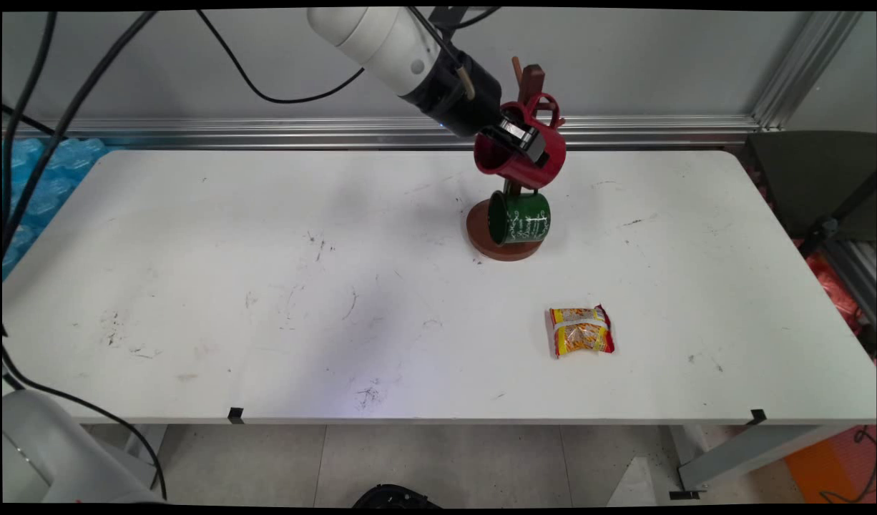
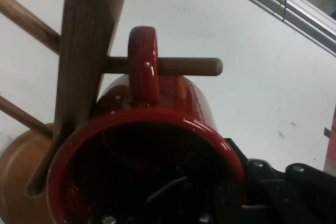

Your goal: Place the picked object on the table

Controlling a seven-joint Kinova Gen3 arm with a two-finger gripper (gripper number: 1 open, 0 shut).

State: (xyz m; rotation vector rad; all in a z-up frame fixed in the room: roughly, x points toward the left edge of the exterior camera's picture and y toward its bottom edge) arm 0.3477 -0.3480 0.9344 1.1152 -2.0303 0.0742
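Red and glossy, one enamel-looking mug (image 1: 518, 159) hangs at the top of a wooden mug tree (image 1: 531, 79), held by the black gripper (image 1: 523, 141) of the white arm that reaches in from the upper left. This red mug lies tilted on its side: its long axis slopes from upper left down to lower right in the main view, with the open mouth facing upper left toward the arm and its base pointing away to the right. The hand view shows its looped handle (image 2: 143, 66) threaded over a horizontal wooden peg (image 2: 184, 66), right beside the tree's upright post (image 2: 84, 40). One gripper finger goes inside the mouth and the other sits outside the rim, so the jaws are closed on the mug's wall, only the thickness of that wall apart. Counting left to right on the white table (image 1: 267, 286): one mug tree with a round brown base (image 1: 485, 239), carrying two mugs, the red one above and one dark green mug (image 1: 521, 218) with pale lettering hanging just below it, also on its side with its mouth facing left. Farther right and nearer the front edge, well apart from the tree, lies one small snack packet (image 1: 581, 331), yellow and red with a clear window.
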